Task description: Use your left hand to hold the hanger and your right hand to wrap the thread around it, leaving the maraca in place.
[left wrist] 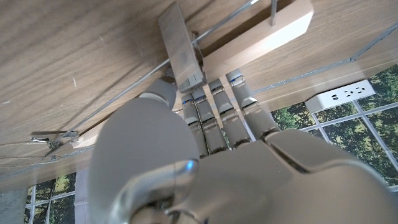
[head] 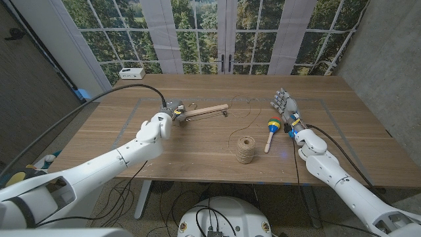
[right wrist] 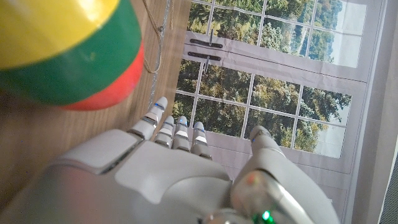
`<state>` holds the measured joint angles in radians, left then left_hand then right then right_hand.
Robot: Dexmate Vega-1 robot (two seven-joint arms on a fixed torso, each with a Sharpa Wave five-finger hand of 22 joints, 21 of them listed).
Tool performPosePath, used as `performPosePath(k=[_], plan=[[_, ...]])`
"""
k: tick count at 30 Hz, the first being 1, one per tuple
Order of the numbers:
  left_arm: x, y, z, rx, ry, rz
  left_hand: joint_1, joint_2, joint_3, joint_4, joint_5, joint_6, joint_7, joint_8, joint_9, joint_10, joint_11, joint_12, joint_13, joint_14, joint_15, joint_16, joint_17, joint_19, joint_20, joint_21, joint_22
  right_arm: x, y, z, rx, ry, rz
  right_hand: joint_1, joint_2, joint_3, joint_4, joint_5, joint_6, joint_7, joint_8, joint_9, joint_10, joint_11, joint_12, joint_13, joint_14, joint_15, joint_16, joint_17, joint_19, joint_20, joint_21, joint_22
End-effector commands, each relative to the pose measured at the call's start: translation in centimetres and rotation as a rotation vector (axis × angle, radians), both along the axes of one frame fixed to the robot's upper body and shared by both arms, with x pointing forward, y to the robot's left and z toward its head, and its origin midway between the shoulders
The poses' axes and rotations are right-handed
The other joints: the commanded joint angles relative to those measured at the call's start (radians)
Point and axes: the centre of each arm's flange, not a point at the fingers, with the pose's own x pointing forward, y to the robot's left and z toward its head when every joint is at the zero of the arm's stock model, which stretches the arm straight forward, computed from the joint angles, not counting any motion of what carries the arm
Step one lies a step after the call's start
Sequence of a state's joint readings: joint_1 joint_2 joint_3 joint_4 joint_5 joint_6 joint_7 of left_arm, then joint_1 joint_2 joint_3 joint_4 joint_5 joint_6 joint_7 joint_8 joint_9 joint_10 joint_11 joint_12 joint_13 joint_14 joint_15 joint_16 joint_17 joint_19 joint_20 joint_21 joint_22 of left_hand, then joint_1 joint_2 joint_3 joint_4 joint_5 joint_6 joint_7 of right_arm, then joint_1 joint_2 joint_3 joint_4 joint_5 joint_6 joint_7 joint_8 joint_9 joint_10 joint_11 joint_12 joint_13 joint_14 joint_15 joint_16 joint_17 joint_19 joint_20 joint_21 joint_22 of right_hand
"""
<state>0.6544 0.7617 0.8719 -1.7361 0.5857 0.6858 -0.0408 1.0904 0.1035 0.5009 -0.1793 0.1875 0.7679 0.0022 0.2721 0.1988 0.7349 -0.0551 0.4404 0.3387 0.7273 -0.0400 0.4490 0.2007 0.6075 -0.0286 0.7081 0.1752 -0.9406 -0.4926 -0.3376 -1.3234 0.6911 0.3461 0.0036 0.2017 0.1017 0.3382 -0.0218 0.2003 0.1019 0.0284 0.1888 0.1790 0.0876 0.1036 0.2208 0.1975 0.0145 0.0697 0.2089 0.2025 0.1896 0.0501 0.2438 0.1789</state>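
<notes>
The wooden hanger (head: 204, 110) lies at the middle of the table's far half, its thin metal rod running alongside the wooden bar. My left hand (head: 170, 113) is at its left end; in the left wrist view the fingertips (left wrist: 214, 87) and thumb close around the hanger's clip (left wrist: 180, 50) by the wooden bar (left wrist: 261, 37). A spool of brown thread (head: 246, 149) stands near the front, one loose strand curving up toward the hanger. The striped maraca (head: 271, 130) (right wrist: 62, 50) lies right of the spool. My right hand (head: 284, 103) (right wrist: 180, 162) stands just beyond the maraca, fingers apart, holding nothing.
A white power strip (head: 131, 72) (left wrist: 345, 93) sits at the far left corner. A black cable (head: 125, 92) arcs over the left side of the table toward my left wrist. Large windows stand behind the table.
</notes>
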Motion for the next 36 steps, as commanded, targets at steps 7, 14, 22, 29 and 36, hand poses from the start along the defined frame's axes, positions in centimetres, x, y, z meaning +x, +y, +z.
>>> performPosePath(k=[7, 14, 22, 29, 36], plan=[[0.8, 1.7, -3.0, -0.088, -0.112, -0.023, 0.341, 0.030, -0.040, -0.005, -0.010, 0.258, 0.047, 0.095, 0.023, 0.113, 0.005, 0.047, 0.128, 0.178, -0.163, 0.108, 0.221, 0.125, -0.095, 0.163, 0.030, -0.8, 0.0, -0.5, 0.007, 0.002, -0.020, -0.009, 0.004, 0.003, -0.005, 0.002, 0.007, -0.004, 0.004, 0.005, 0.010, 0.004, -0.006, 0.005, 0.007, 0.006, 0.002, 0.001, 0.012, -0.001, -0.004, 0.003], [-0.1, 2.2, -2.3, -0.112, -0.233, -0.072, 0.396, 0.013, -0.050, 0.000, -0.008, 0.300, 0.094, 0.100, 0.023, 0.145, 0.032, 0.062, 0.165, 0.203, -0.125, 0.130, 0.264, 0.168, -0.132, 0.230, 0.029, -1.2, 0.2, -0.4, 0.005, -0.005, -0.025, -0.010, 0.004, 0.003, -0.005, 0.002, 0.008, -0.005, 0.004, 0.005, 0.012, 0.006, -0.006, 0.005, 0.008, 0.006, 0.002, 0.001, 0.012, 0.000, -0.005, 0.003], [-1.5, 2.4, 0.0, -0.101, -0.323, -0.100, 0.409, 0.002, -0.059, 0.005, -0.001, 0.327, 0.104, 0.108, 0.026, 0.155, 0.037, 0.065, 0.181, 0.204, -0.117, 0.136, 0.283, 0.167, -0.136, 0.251, 0.027, -1.7, 0.6, -0.3, 0.006, -0.015, -0.028, -0.011, 0.005, 0.004, -0.005, 0.002, 0.009, -0.005, 0.005, 0.005, 0.012, 0.007, -0.006, 0.005, 0.008, 0.006, 0.001, 0.001, 0.014, -0.001, -0.006, 0.003], [-2.9, 2.4, 1.9, -0.038, -0.431, -0.130, 0.413, -0.002, -0.065, 0.012, 0.004, 0.330, 0.105, 0.109, 0.032, 0.159, 0.031, 0.066, 0.193, 0.202, -0.117, 0.139, 0.297, 0.158, -0.137, 0.261, 0.026, -2.6, 1.0, 0.1, -0.015, -0.043, -0.050, -0.005, 0.005, 0.006, -0.010, 0.003, 0.010, -0.005, 0.005, 0.005, 0.012, 0.008, -0.007, 0.005, 0.009, 0.005, 0.001, 0.000, 0.014, -0.001, -0.007, 0.003], [-4.0, 2.6, 3.1, 0.008, -0.508, -0.150, 0.416, -0.004, -0.069, 0.014, 0.007, 0.333, 0.104, 0.110, 0.034, 0.158, 0.030, 0.065, 0.201, 0.203, -0.115, 0.141, 0.306, 0.152, -0.136, 0.268, 0.024, -3.7, 1.6, 0.3, -0.037, -0.071, -0.073, 0.021, -0.004, 0.014, -0.034, 0.003, 0.027, -0.005, 0.011, 0.005, 0.025, 0.009, -0.004, 0.005, 0.027, 0.006, 0.004, -0.004, 0.030, 0.003, -0.005, 0.002]])
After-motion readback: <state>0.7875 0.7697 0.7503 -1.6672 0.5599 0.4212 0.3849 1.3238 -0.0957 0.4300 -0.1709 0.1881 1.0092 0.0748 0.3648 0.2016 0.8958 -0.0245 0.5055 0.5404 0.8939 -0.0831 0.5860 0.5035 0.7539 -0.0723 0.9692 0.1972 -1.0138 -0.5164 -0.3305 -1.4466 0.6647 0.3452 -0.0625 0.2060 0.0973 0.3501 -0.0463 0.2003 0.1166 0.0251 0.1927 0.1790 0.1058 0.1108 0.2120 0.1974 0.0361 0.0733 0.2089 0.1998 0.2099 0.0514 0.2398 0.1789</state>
